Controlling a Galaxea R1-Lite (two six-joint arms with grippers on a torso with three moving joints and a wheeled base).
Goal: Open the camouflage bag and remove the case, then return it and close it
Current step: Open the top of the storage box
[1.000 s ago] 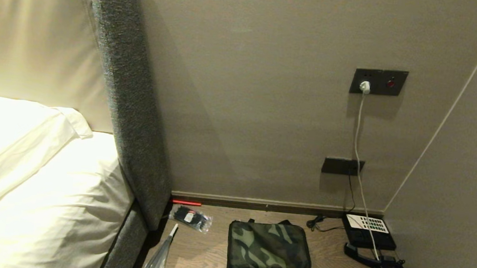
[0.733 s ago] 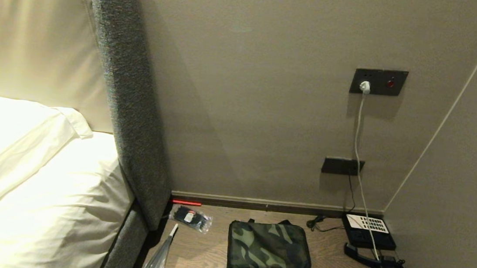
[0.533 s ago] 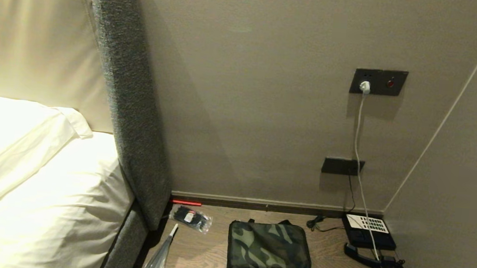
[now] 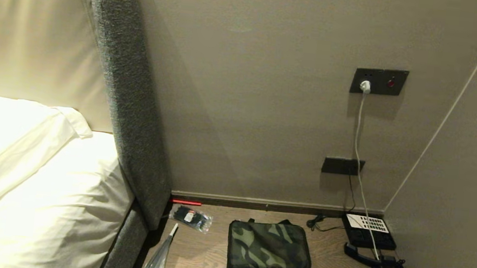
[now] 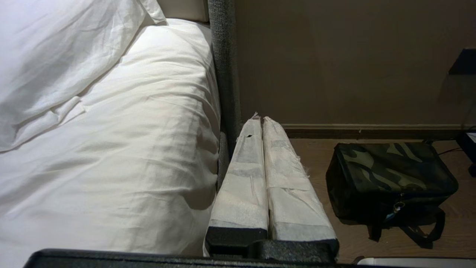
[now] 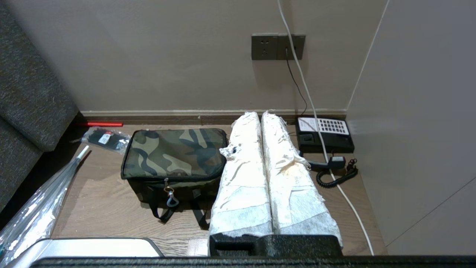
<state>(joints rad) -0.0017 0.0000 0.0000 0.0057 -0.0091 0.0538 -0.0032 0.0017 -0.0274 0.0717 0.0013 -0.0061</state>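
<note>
Nothing moves | camouflage bag zipped, just beside right gripper, toward bed | left gripper farther | both pressed together

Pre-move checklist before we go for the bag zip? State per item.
1. camouflage bag zipped shut, upright on the wooden surface: ok.
2. Zip pull visible on the near face: ok.
3. left gripper shut, empty: ok.
4. right gripper shut, empty, short of the bag: ok.
5. telephone and white cable apart from the bag: ok.
6. case inside the bag: cannot tell.
</note>
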